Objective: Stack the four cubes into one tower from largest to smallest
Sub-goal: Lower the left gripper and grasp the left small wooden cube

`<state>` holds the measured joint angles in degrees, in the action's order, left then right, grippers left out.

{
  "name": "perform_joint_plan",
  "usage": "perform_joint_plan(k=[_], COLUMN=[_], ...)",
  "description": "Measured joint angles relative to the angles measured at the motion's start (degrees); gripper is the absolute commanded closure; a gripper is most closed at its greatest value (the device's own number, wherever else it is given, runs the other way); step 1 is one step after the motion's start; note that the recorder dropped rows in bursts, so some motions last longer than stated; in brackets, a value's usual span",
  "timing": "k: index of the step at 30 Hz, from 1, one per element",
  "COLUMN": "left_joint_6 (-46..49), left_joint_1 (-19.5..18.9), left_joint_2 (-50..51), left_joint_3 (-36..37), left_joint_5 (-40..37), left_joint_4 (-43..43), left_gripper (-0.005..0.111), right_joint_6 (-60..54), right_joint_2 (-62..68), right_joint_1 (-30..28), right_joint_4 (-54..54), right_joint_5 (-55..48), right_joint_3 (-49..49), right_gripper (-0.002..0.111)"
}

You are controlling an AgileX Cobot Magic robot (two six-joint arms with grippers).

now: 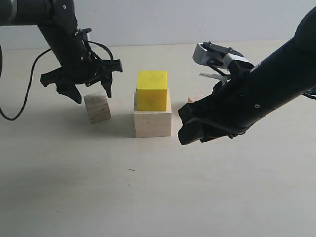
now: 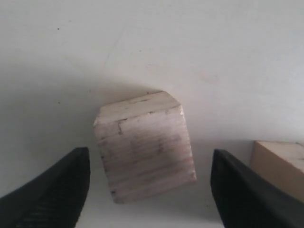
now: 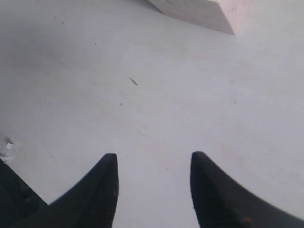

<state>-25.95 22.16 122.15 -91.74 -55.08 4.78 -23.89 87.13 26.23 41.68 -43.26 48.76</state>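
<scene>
The bright yellow cube (image 1: 152, 90) rests on the largest pale wood cube (image 1: 152, 121) at the table's middle. To their left the layered plywood cube (image 1: 97, 108) (image 2: 145, 145) stands on the table. My left gripper (image 1: 92, 94) (image 2: 151, 164) hovers just above it, open, its fingers on either side without touching. A corner of the small tan cube (image 1: 196, 98) peeks out behind my right arm. My right gripper (image 1: 185, 126) (image 3: 154, 164) hangs open and empty just right of the pale cube, whose edge (image 3: 199, 12) shows in the right wrist view.
The pale cube's corner (image 2: 280, 164) lies close beside one left finger. A black cable (image 1: 29, 84) loops from the left arm over the table. The tabletop (image 1: 148, 197) is off-white, with a wall behind.
</scene>
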Motion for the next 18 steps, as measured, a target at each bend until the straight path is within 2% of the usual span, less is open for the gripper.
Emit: perform_joint_plan(k=[13, 15, 18], left_joint_6=[-0.7, -0.9, -1.1], left_joint_1=[0.0, 0.0, 0.0], left_joint_2=[1.5, 1.5, 1.5], left_joint_3=[0.0, 0.0, 0.0], left_joint_5=[0.6, 0.6, 0.6], left_joint_4=[-1.0, -1.3, -1.9], left_gripper=[0.040, 0.049, 0.069], right_joint_6=[0.0, -0.1, -0.1], right_joint_2=[0.0, 0.0, 0.0], right_joint_1=[0.0, 0.0, 0.0], right_joint_4=[0.0, 0.0, 0.0], right_joint_5=[0.0, 0.0, 0.0], right_joint_3=[0.0, 0.0, 0.0], right_gripper=[0.062, 0.062, 0.062])
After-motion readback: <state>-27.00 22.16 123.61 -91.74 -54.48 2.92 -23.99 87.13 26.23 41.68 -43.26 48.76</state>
